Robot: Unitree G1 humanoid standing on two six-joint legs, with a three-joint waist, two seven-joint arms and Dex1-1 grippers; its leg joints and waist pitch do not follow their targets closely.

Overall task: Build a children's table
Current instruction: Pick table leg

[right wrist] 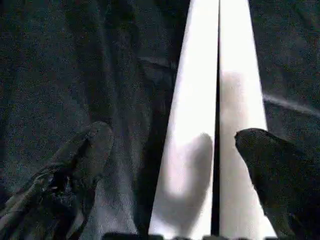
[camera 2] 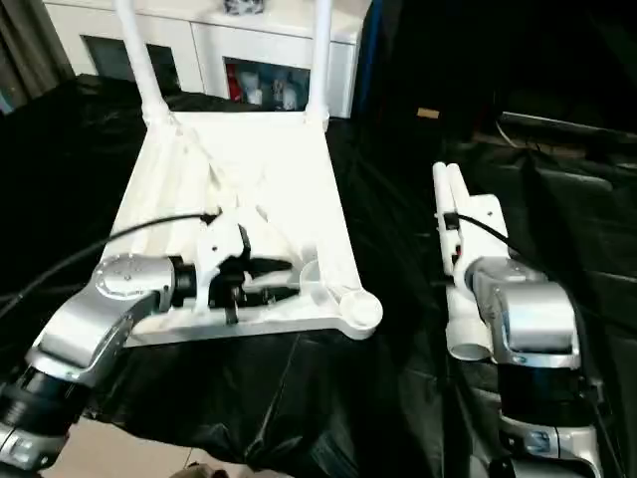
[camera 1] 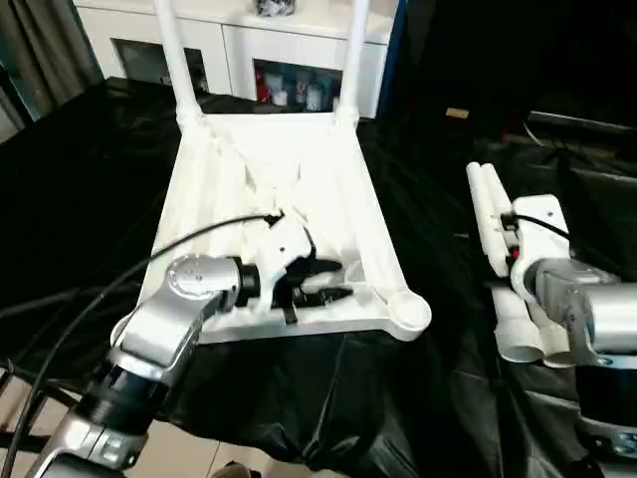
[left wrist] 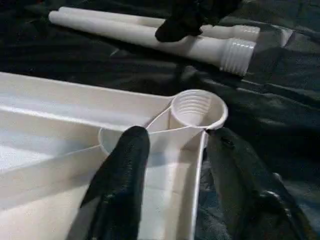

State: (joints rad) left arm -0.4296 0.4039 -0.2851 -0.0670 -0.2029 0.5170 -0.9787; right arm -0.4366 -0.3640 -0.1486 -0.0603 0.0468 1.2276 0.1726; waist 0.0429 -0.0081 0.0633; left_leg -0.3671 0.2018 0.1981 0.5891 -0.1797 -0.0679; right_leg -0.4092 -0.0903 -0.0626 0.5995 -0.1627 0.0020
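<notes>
The white tabletop (camera 1: 289, 149) lies underside up on the black cloth. Two white legs (camera 1: 174, 60) (camera 1: 353, 60) stand upright in its far corner sockets. The near right corner socket (left wrist: 197, 107) is a bare threaded cup. My left gripper (left wrist: 185, 165) is open at the near edge. One finger is inside the ribbed underside and the other is outside the rim, which runs between them untouched. Two loose legs (camera 1: 488, 214) lie side by side on the cloth to the right. My right gripper (right wrist: 175, 135) hovers over them, open wide and holding nothing.
A white cabinet with glass doors (camera 1: 259, 40) stands behind the work surface. Black cloth (camera 1: 80, 179) covers the surface and hangs over its front edge, with floor (camera 1: 199, 448) below. A black cable (camera 1: 179, 244) loops from my left wrist across the tabletop's left side.
</notes>
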